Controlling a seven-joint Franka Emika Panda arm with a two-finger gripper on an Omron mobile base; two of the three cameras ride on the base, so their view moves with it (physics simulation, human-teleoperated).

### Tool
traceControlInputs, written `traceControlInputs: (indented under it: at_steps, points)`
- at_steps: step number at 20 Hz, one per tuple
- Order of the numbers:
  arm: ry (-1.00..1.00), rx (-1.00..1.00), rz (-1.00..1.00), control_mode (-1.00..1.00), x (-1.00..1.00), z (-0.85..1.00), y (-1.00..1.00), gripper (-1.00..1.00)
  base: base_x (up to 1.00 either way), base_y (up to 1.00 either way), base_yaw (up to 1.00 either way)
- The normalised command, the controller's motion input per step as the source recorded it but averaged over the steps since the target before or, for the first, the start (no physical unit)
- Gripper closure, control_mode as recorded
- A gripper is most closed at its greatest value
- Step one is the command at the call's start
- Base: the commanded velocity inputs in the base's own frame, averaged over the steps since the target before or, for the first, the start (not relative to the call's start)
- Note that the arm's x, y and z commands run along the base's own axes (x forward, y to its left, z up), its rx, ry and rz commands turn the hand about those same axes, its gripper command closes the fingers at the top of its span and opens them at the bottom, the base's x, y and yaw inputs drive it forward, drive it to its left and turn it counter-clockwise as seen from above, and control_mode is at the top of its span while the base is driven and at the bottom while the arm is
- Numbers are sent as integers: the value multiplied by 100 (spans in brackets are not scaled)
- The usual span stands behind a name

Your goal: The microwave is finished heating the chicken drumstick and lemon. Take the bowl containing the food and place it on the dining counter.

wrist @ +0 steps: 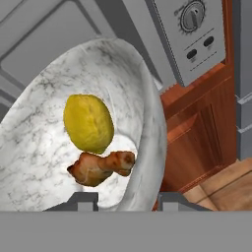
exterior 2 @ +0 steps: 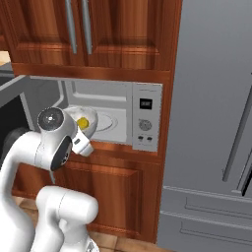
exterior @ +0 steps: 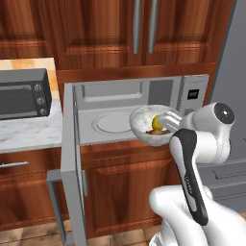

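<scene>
Gripper (wrist: 127,199) clenched on the near rim of the bowl (wrist: 59,147), one finger inside the wall and one outside. Bowl lifted and tipped, held in front of the open microwave (exterior: 139,108), just past its front edge and clear of the turntable (exterior: 113,122). Inside, lemon (wrist: 88,123) resting against the drumstick (wrist: 101,167), both slid toward the low side. Farther off, door (exterior: 72,158) swung wide to the left and panel (exterior 2: 146,123) at the right. Step in hand, by judgement: carrying the bowl out. Next: draw back clear of the door, level the bowl so nothing rolls out, then turn toward the dining counter.
</scene>
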Motion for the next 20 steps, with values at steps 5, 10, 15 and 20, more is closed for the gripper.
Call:
traceControlInputs:
  at_steps: [5,10,15,20]
  points:
    - [0,0,1,-100,-19,-2,-13,100,0,0,0]
    - [-2,7,15,-100,-69,0,-69,100,0,0,0]
    - [-5,11,36,-100,-79,0,-81,100,0,0,0]
    - [-25,1,-15,-100,19,-1,79,100,0,0,0]
